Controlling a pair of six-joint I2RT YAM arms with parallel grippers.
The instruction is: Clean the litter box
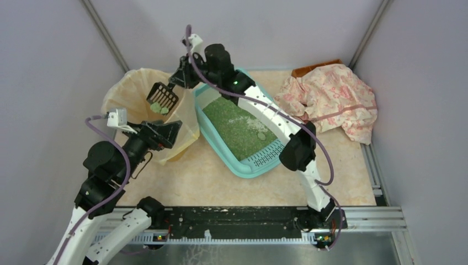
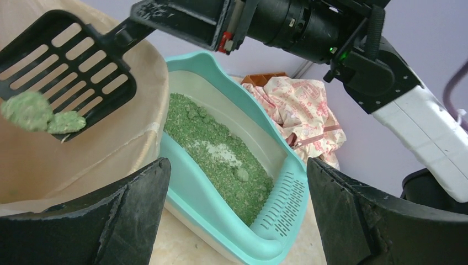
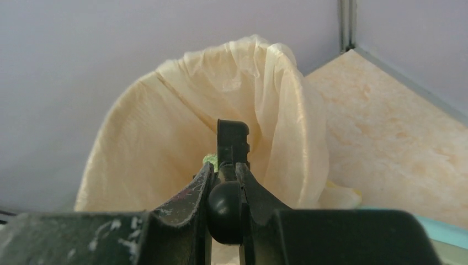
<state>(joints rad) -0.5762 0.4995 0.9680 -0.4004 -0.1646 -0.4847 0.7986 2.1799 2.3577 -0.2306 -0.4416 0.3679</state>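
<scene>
**Litter box (image 1: 265, 159) on the table (image 1: 182, 185), loaded scoop (image 1: 164, 95) over the bin (image 1: 129, 88)**

It lies just to the right of the left gripper (image 1: 172, 133) and under the reaching right arm, with green granules (image 1: 237, 127) inside and its slotted end nearest the arm bases. The right gripper (image 3: 223, 171) is clamped on the handle of the slotted scoop, which juts out ahead of its fingers above the bag-lined mouth of the bin. Two green clumps (image 2: 41, 113) rest on the scoop's far edge. The left gripper has its fingers spread wide with nothing between them, close by the bin's near side; whether it touches the bag I cannot tell. A flowered cloth (image 1: 331, 99) lies crumpled well off to the right of the right gripper.
</scene>
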